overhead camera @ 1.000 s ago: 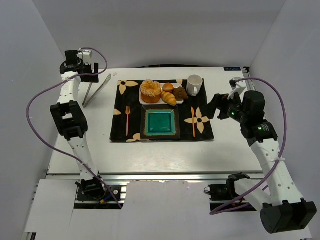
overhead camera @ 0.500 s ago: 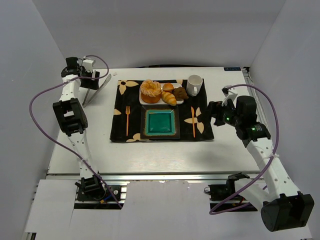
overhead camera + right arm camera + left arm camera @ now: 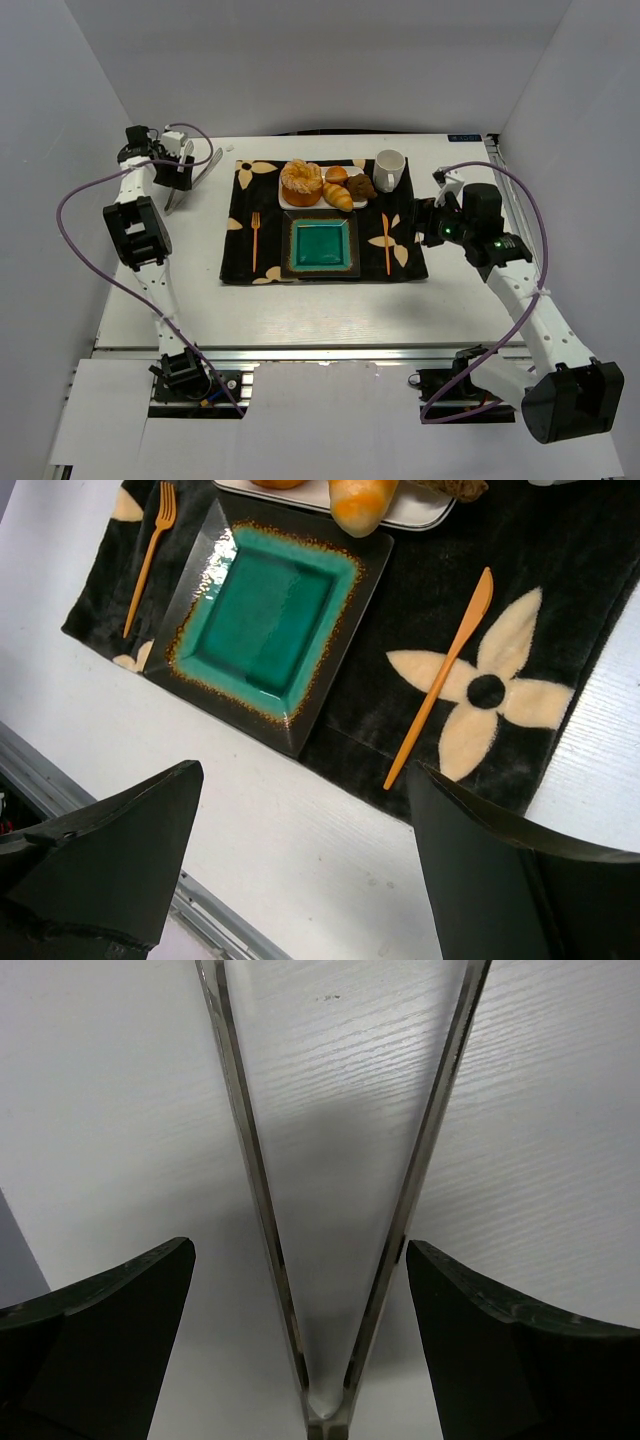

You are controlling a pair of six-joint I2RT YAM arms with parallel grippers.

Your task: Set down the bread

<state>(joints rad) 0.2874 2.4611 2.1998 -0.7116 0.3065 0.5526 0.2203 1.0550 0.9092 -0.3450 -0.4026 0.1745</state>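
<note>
The bread (image 3: 301, 181), a round golden ring bun with a pale top, sits at the left end of a white tray (image 3: 288, 203) at the back of the black mat. A teal square plate (image 3: 320, 245) lies in front of it and also shows in the right wrist view (image 3: 265, 630). My left gripper (image 3: 177, 166) is open at the far left of the table. In its wrist view (image 3: 300, 1250) the jaws straddle the hinge end of metal tongs (image 3: 325, 1400). My right gripper (image 3: 426, 221) is open and empty over the mat's right edge, and in its own view (image 3: 305, 772) faces the plate and the orange knife.
A croissant (image 3: 338, 196), a small bun (image 3: 336, 175) and a dark muffin (image 3: 361, 186) share the tray. A white mug (image 3: 388, 168) stands behind right. An orange fork (image 3: 255, 240) and knife (image 3: 386, 243) flank the plate. White walls enclose the table.
My left gripper has moved down and settled over the tongs. My right gripper has moved left and slightly toward the front, to the mat's right edge. The pastries have not moved.
</note>
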